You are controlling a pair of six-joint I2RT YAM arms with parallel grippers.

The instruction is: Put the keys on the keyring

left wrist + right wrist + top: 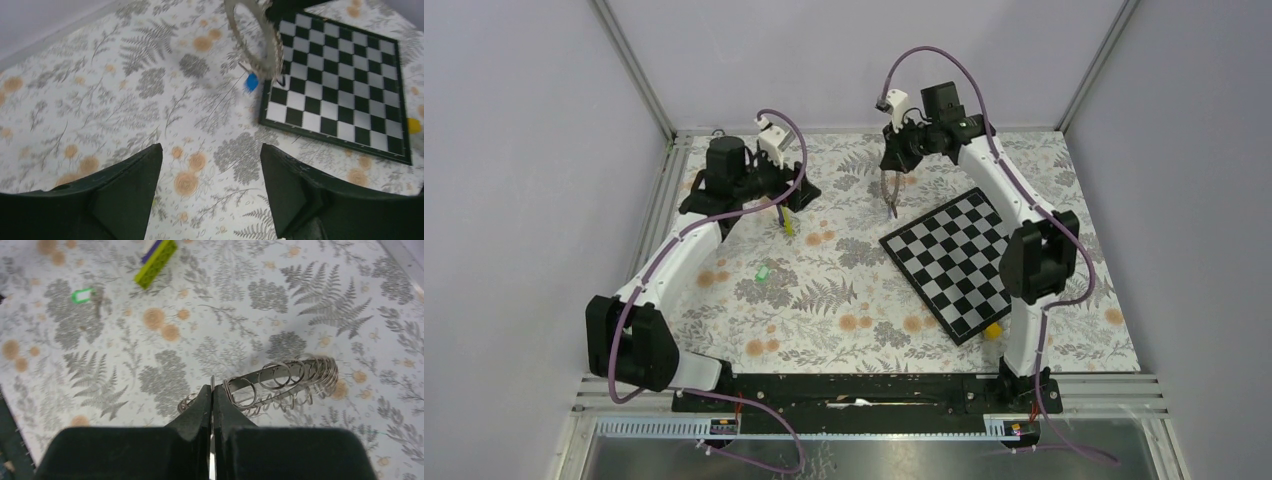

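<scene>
My right gripper is shut on the keyring, a silver chain of rings hanging above the cloth at the back. In the right wrist view the jaws pinch one ring and the keyring trails off to the right. In the left wrist view the keyring hangs with the blue key at its lower end; a small dark piece beside it is unclear. The green key lies on the cloth and also shows in the right wrist view. My left gripper is open and empty.
A black-and-white checkerboard lies right of centre, also in the left wrist view. A small yellow block sits at its near corner. A yellow-green stick lies under my left gripper, seen too in the right wrist view. Grey walls enclose the table.
</scene>
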